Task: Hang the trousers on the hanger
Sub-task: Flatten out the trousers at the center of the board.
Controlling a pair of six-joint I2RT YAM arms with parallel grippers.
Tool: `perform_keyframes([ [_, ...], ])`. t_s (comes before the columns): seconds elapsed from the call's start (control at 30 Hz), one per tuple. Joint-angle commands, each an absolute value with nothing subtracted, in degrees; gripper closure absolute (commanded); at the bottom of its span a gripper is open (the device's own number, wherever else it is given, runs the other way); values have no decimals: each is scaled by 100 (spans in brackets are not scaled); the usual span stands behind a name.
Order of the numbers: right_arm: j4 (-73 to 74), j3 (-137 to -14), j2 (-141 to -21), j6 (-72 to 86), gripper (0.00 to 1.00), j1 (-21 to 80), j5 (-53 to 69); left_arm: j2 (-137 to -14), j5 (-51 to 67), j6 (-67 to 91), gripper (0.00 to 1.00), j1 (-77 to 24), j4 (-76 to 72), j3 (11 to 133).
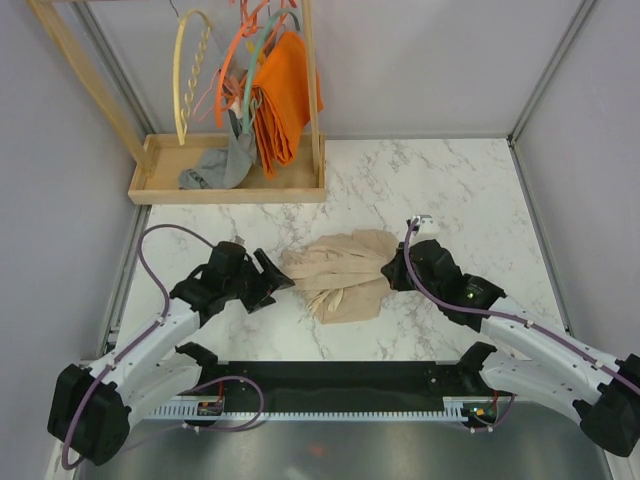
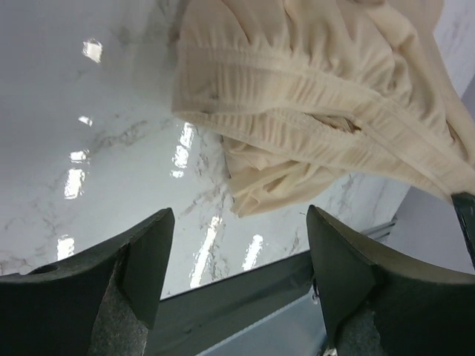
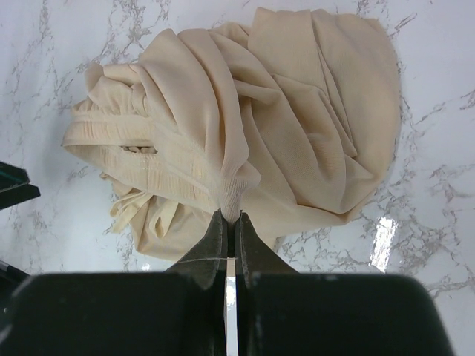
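Observation:
The beige trousers (image 1: 340, 272) lie bunched in the middle of the marble table, their gathered waistband (image 2: 297, 111) facing my left arm. My right gripper (image 3: 231, 216) is shut on a pinched fold of the trousers (image 3: 245, 126) at their right edge (image 1: 392, 268). My left gripper (image 1: 281, 282) stands open just left of the trousers, with nothing between its fingers (image 2: 145, 252). The pale cream hanger (image 1: 192, 70) with its twisted bar hangs from the wooden rack at the back left, far from both grippers.
A wooden tray (image 1: 230, 190) under the rack holds a grey garment (image 1: 215, 168). An orange cloth (image 1: 285, 95) and orange and teal hangers (image 1: 240, 60) hang beside the cream one. The table's near edge is a dark rail (image 1: 340, 395).

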State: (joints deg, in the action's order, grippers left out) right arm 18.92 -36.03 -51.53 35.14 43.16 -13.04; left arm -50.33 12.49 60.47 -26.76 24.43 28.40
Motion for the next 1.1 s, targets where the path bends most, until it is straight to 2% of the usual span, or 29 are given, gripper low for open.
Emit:
perform_keyframes([
  [0.0, 1890, -3647, -5010, 3498, 100, 4280, -1275, -5509, 457, 5801, 20, -2672, 1978, 3164],
  [0.13, 1942, -3639, -4913, 3489, 100, 4289, -1301, -6414, 588, 5512, 19, -2628, 1742, 3287],
  [0.23, 1995, -3630, -4817, 3481, 100, 4280, -1318, -6626, 756, 5449, 19, -2602, 1346, 3208],
  [0.53, 2188, -3647, -4614, 3419, 100, 4271, -1389, -6486, 633, 5388, 19, -2479, 783, 3015],
  [1.07, 2188, -3726, -4614, 3489, 100, 4271, -1371, -7189, 1309, 5783, 30, -2461, 26, 2584],
])
